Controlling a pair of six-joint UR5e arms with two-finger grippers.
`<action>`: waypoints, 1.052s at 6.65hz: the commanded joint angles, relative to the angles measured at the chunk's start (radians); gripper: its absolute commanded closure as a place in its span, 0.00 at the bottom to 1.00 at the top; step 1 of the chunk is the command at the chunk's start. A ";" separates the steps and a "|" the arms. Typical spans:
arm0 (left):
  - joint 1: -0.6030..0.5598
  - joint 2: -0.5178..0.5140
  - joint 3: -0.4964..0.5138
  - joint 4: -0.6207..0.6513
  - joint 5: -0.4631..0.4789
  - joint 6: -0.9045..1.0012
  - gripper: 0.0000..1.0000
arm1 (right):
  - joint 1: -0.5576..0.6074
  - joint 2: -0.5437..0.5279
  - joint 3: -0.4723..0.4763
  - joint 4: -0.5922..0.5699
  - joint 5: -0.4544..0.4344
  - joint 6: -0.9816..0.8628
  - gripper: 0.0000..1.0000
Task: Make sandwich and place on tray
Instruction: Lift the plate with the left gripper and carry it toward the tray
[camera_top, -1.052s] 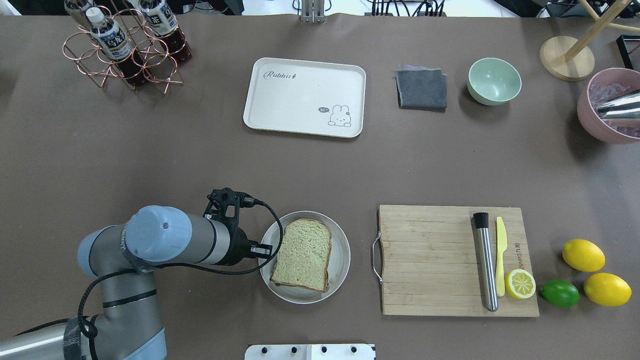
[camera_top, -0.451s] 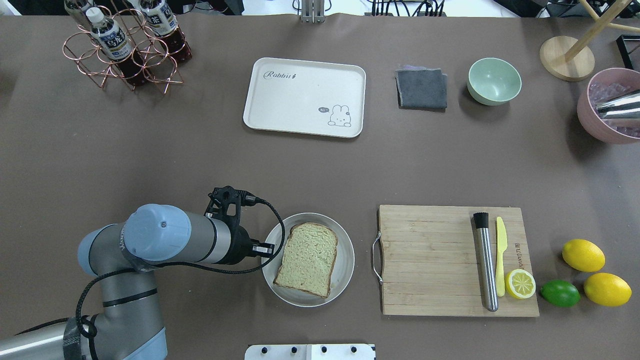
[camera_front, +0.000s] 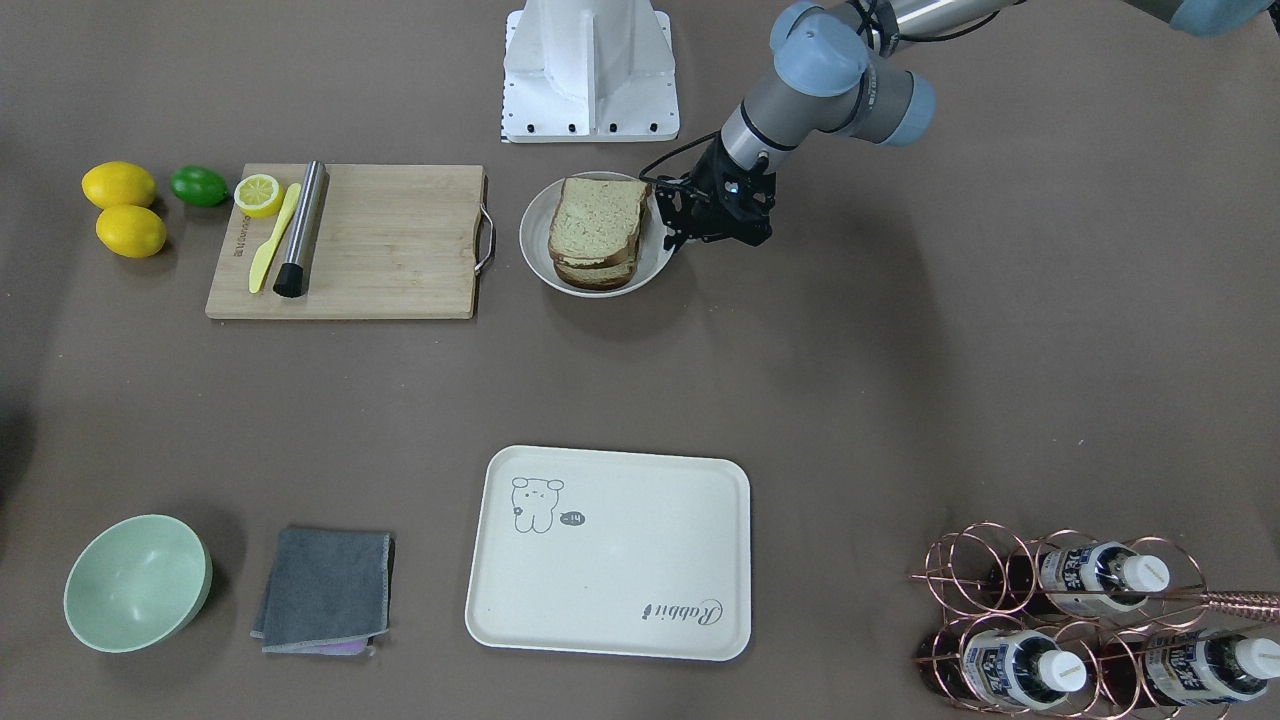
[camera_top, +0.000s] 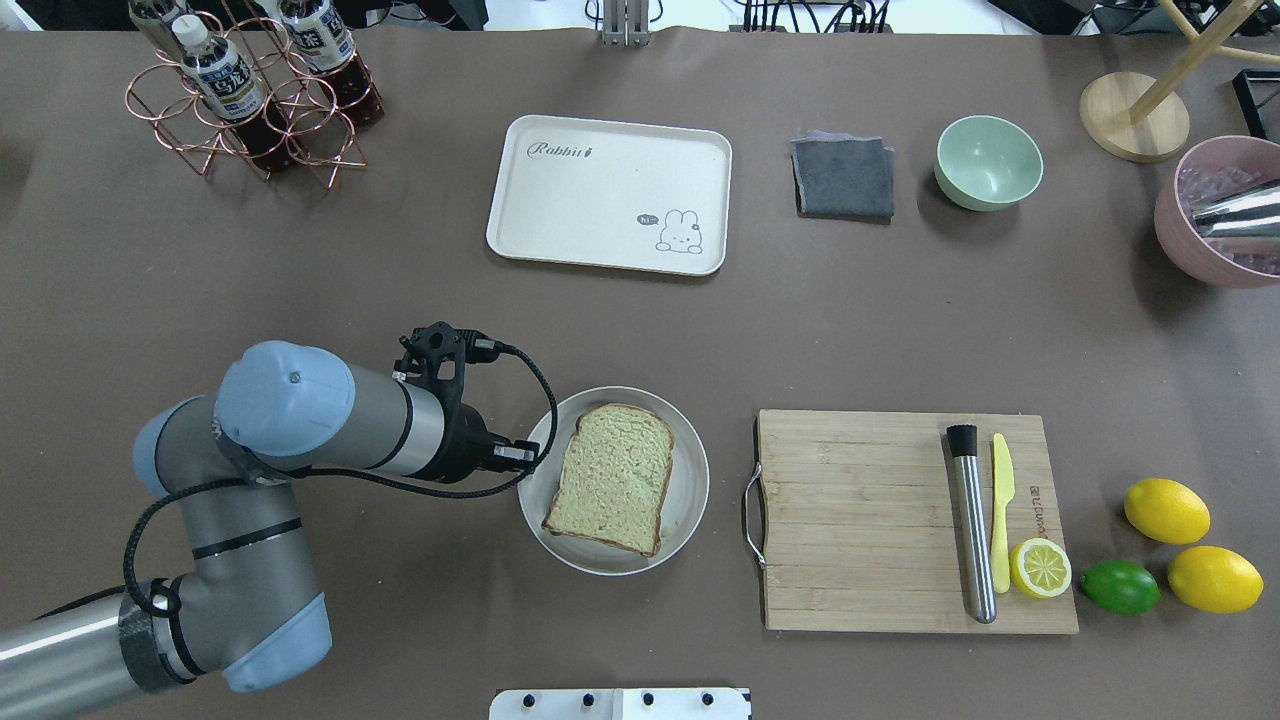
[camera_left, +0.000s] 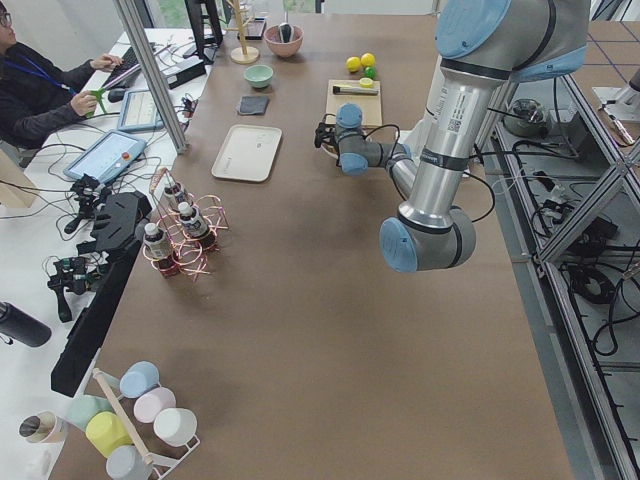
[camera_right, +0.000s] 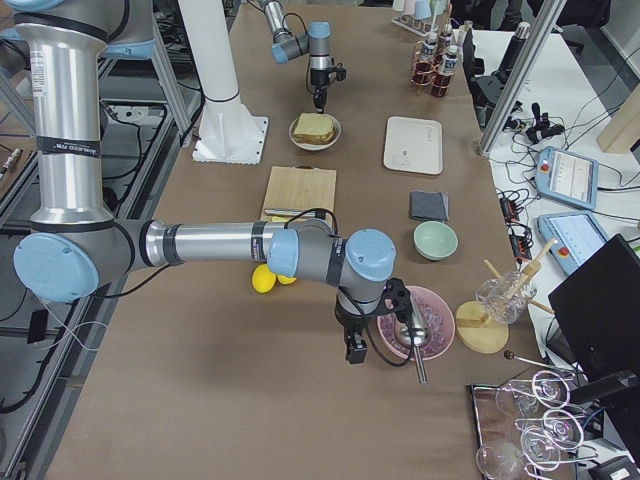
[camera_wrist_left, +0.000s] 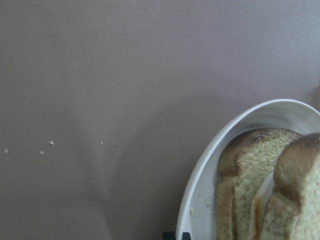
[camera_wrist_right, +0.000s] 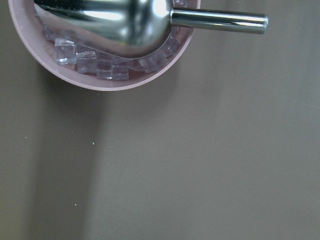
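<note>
The sandwich (camera_top: 612, 478), two greenish-tan bread slices with a sliver of egg between them (camera_wrist_left: 260, 200), lies on a round white plate (camera_top: 690, 470). My left gripper (camera_top: 520, 458) is at the plate's left rim and shut on it; its fingertips touch the rim in the left wrist view. The cream tray (camera_top: 600, 190) with the "Rabbit" script lies bare at the far middle of the table. My right gripper (camera_right: 356, 352) shows only in the exterior right view, beside a pink bowl; I cannot tell whether it is open or shut.
A wooden cutting board (camera_top: 860, 520) with a steel muddler (camera_top: 972, 525), a yellow knife and a lemon half lies right of the plate. Lemons and a lime (camera_top: 1120, 587) lie beyond it. A grey cloth (camera_top: 843, 178), a green bowl (camera_top: 988, 162), a bottle rack (camera_top: 250, 90) and a pink ice bowl (camera_top: 1195, 240) stand far.
My left gripper has moved away from the robot's base toward the tray, and the plate with the sandwich has moved with it, turning slightly.
</note>
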 joint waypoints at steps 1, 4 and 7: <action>-0.158 -0.061 0.078 0.005 -0.160 0.000 1.00 | 0.000 0.002 -0.017 0.000 0.003 0.001 0.00; -0.333 -0.255 0.408 0.000 -0.307 0.175 1.00 | 0.000 0.004 -0.019 0.000 0.001 0.001 0.00; -0.419 -0.479 0.723 -0.001 -0.340 0.263 1.00 | 0.000 0.002 -0.019 0.000 0.003 0.001 0.00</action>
